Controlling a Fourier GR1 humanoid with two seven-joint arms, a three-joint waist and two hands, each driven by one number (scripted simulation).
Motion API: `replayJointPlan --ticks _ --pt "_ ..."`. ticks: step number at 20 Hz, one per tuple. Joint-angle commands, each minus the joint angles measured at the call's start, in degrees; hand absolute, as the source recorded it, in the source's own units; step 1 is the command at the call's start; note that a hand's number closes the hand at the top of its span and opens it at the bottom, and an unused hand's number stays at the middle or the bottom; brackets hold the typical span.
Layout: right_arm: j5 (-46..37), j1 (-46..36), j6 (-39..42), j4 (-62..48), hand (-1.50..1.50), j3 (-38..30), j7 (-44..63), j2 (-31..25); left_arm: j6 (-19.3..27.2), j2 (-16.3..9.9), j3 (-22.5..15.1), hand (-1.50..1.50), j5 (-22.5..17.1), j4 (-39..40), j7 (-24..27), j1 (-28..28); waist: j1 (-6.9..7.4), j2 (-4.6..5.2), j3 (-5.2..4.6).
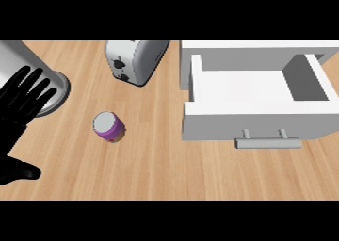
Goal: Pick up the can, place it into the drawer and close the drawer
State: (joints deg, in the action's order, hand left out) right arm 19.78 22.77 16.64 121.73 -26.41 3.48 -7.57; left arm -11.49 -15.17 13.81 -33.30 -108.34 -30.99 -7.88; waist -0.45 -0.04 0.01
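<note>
I see a wooden counter (165, 169) carrying a purple can (109, 126), toaster (134, 61), open drawer unit (259, 94) and grey cylinder (23, 66).

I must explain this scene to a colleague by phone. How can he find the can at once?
Start from the white open drawer at the right. Go left over the wooden counter, below the silver toaster. The can stands alone there: small, with a purple body and a grey top, the only coloured thing.
</note>
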Motion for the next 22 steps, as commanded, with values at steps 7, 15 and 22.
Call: replayJointPlan --ticks 7,15,22 --pt "1.0 1.4 5.7 -1.3 -1.50 -4.2 -2.7 2.0 -1.5 5.1 -4.2 -1.50 8.2 12.9 9.1 -1.3 -0.13 0.07 -0.01" --pt "3.9 3.0 8.9 1.0 -1.50 -7.6 -0.1 3.8 -1.1 6.6 -6.6 -1.50 15.2 19.2 15.4 -2.7 -0.08 0.03 -0.01" --pt "3.3 0.1 9.0 1.3 -1.50 -8.3 2.8 4.0 0.2 7.8 -6.4 -1.50 18.7 25.0 21.1 -1.4 0.18 0.02 -0.01"
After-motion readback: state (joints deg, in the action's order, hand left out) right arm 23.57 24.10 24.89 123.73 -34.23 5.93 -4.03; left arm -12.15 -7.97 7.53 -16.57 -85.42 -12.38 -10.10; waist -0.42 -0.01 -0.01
